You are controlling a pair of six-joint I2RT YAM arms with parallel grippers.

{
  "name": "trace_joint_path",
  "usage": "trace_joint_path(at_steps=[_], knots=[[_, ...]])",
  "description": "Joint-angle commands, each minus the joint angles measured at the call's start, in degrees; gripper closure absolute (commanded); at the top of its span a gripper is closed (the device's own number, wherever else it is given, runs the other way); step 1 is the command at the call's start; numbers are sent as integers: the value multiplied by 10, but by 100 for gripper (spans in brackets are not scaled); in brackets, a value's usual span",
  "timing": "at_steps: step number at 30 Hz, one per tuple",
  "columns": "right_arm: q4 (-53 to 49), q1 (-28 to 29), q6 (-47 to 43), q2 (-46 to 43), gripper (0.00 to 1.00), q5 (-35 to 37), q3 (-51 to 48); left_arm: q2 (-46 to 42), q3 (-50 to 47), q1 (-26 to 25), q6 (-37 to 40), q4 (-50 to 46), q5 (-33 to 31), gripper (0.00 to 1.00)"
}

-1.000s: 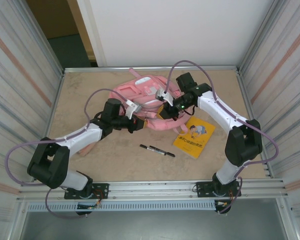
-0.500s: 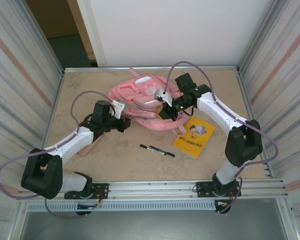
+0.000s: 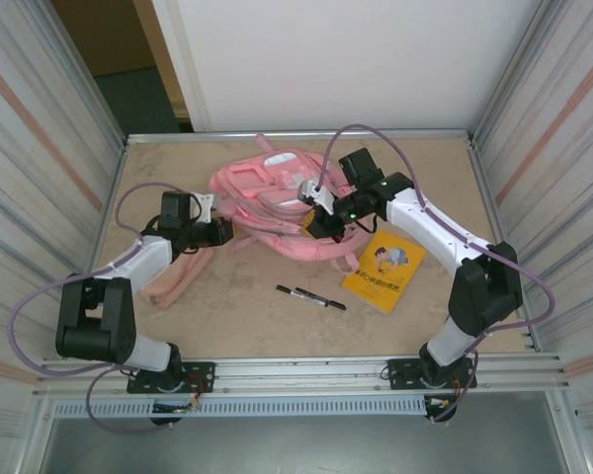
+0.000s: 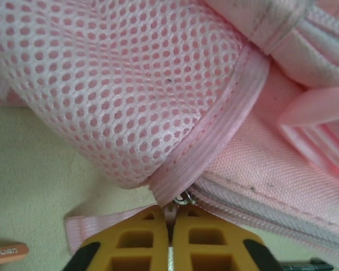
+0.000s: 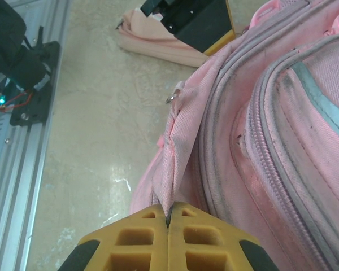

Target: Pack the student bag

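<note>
Two grippers are fastened onto one student bag (image 3: 262,186), which lies flat on the table (image 3: 445,188) in the upper middle of the top view, with pink straps trailing off its lower edge. The left gripper (image 3: 224,232) is at the bag's left edge. In its wrist view, its two yellow fingers (image 4: 138,243) are pressed together at the bottom of the frame. They are clamped on one small metal zipper pull (image 4: 170,211) just below a rounded mesh side pocket (image 4: 101,84), where a zipper track runs off to the lower right. The right gripper (image 3: 312,225) is at the bag's lower right edge. Its two fingers (image 5: 138,234) are likewise closed, pinching one thin upright fold of the bag's pink fabric beside two grey-edged zipper seams. One yellow book (image 3: 383,267) lies flat to the right of the bag, apart from it and near the right arm's forearm. Two black pens (image 3: 311,296) lie side by side in the lower middle of the table; they seem to touch, though they are too small to be sure. One small pink pouch (image 3: 173,279) lies at the left of the top view, partly under the left arm.
</note>
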Motion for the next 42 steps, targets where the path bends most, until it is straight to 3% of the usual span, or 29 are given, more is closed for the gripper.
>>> trace_joint_path(at_steps=[1, 7, 9, 14, 19, 22, 27, 32, 38, 42], knots=[[60, 5, 57, -36, 100, 9, -24, 8, 30, 18, -31, -17, -10, 83], [114, 5, 108, -41, 100, 76, -49, -39, 21, 19, -96, -29, 58, 56], [136, 5, 123, -44, 100, 93, -60, -68, 10, 22, -133, -47, 89, 52], [227, 5, 145, -66, 100, 54, -110, -144, -32, 2, -176, -69, 191, 50], [175, 4, 84, -59, 100, 42, -91, -221, -48, -71, -152, -77, 98, 43], [141, 3, 41, -48, 100, 42, -68, -218, -40, -102, -233, -84, -3, 41], [145, 11, 38, -33, 100, 41, -51, -174, 1, -134, -395, -76, -14, 37], [155, 24, 34, -26, 100, 65, -55, -128, 55, -178, -417, -102, -64, 34], [151, 44, 7, -25, 100, 98, -65, -94, 69, -181, -476, -114, -141, 35], [142, 45, -3, -27, 100, 85, -58, -70, 53, -181, -507, -94, -155, 38]])
